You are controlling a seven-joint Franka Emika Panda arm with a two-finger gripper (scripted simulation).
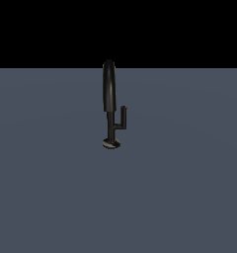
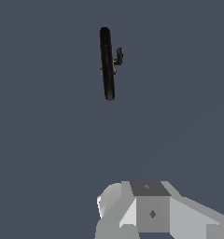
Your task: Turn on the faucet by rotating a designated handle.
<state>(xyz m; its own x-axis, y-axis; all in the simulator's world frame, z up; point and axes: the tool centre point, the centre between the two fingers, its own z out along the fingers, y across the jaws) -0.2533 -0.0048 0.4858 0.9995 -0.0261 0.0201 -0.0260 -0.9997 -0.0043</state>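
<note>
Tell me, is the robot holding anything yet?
No, nothing is held. The tool is well away from the faucet and its handle.

Dim, flat simulator light; no cast shadows; faint gloss on the faucet [image 1: 109,89]; edges soft, low-resolution.

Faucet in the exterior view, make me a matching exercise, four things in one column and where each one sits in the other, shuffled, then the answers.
Things:
1. glossy black arched tube spout
2. thin black L-shaped handle
3. small round base disc
4. flat slate-grey surface

Places:
A. lies flat at the foot of the stem
B. branches off the stem toward the exterior view's right and ends in an upright bar
C. rises highest, its top against the black background
D. spreads out beneath everything else

Pairs: 1-C, 2-B, 3-A, 4-D
</note>
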